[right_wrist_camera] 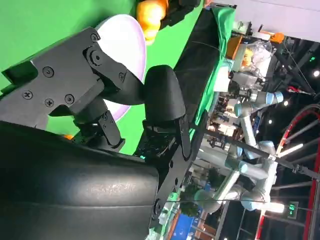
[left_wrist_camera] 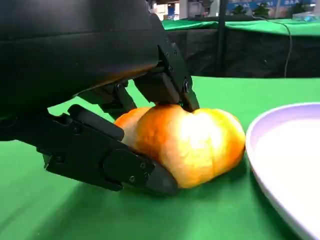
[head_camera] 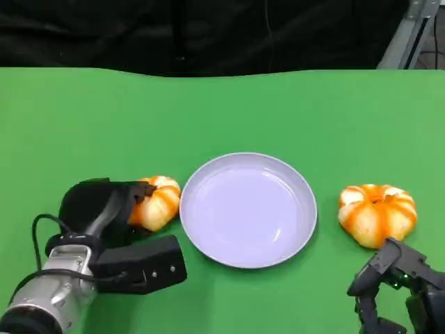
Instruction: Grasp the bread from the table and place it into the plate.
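— Where's the bread?
— The orange-and-white pumpkin-shaped bread roll (head_camera: pixel 157 202) sits on the green worktop (head_camera: pixel 222 111), just left of the round pale lilac plate (head_camera: pixel 248 209), almost touching its rim.
— Is it held?
— The left robot hand (head_camera: pixel 104 209) is clamped on it, black fingers (left_wrist_camera: pixel 110 160) under and over the roll.
— Anything else around?
— A second orange-and-white roll (head_camera: pixel 377 213) lies right of the plate, apart from it. The right robot hand (head_camera: pixel 396 285) is near it, not touching; I cannot tell whether its fingers are apart.
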Controlling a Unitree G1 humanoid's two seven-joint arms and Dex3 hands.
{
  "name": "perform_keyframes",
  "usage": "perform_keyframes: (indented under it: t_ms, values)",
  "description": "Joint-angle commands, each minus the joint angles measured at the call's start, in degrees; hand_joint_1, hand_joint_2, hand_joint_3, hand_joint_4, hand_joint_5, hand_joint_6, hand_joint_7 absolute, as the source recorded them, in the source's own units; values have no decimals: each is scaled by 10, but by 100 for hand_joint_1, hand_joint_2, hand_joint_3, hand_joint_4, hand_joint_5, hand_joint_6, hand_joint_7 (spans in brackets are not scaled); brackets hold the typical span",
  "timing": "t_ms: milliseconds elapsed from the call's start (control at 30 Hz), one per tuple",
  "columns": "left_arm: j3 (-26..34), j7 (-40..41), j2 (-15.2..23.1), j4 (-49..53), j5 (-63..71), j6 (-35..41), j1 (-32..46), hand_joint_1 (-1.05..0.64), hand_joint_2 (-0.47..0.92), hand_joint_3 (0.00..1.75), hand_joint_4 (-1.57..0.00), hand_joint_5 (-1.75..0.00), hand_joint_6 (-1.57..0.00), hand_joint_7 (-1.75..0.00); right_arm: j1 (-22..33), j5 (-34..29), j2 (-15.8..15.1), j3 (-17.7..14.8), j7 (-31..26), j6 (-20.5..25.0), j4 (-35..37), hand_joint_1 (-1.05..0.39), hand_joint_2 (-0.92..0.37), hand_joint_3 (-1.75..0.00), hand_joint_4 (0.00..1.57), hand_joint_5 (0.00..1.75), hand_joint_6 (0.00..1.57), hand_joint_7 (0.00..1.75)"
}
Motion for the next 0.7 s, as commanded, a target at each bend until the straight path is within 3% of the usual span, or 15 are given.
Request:
perform_keyframes:
  t_ms: [33,67,100,167,233,367,700]
  values:
    - [12,5,12,1,-14,-12,-6,-7,92,9,-75,-158,-136,-14,2,9,-6,-4,0,-3,1,-12,-53,-118,83,175,75,151]
    - [13,4,13,-2,-15,-9,-6,-8,92,9,-73,-166,-125,-45,1,11,-7,-4,1,-5,2,-12,-53,-118,83,175,75,151]
    - [15,3,14,-4,-15,-7,-7,-8,92,10,-71,-171,-102,-96,0,12,-8,-5,1,-8,5,-12,-53,-117,83,175,75,151]
    - [19,2,15,-8,-17,-6,-7,-8,92,8,-71,-174,-82,-137,-2,15,-7,-5,2,-11,9,-12,-53,-117,84,175,76,151]
    - [23,6,18,-10,-18,-10,-8,-8,92,7,-70,-174,-68,-162,0,12,-6,-4,2,-4,4,-13,-53,-118,85,175,77,152]
    - [28,16,22,-16,-17,-19,-8,-6,92,8,-68,-175,-61,-174,0,6,-7,-5,0,-8,4,-11,-52,-119,84,175,76,152]
    - [47,33,26,-102,-14,-8,-10,-6,91,8,-69,-175,-62,-173,-1,15,-10,-7,4,-12,10,-12,-52,-118,83,175,76,151]
